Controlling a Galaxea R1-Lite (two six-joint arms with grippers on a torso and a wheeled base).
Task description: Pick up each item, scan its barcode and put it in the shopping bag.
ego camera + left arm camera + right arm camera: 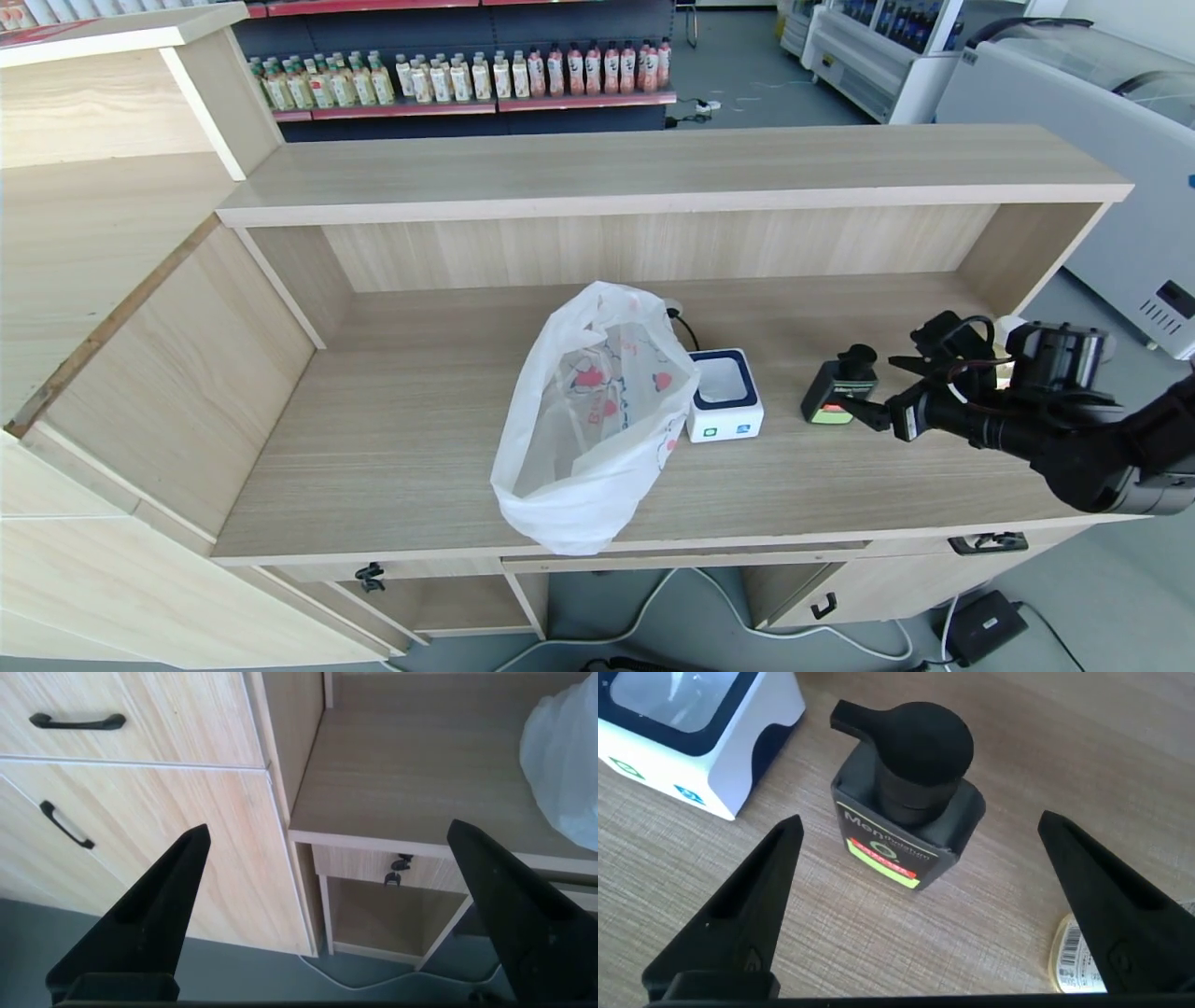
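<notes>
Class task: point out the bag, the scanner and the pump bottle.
bag (pixel 597 420), head view, its side.
scanner (pixel 722 380), head view, its top window.
pump bottle (pixel 910 789), right wrist view, its black neck.

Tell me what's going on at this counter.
The robot is working a checkout. Its right pincer is open and lined up on a dark pump bottle standing on the counter, not yet gripping it. The scanner sits just beside the bottle, with the open shopping bag on its other side. The left pincer is open and holds nothing, low by the drawers off the counter's left front corner.
</notes>
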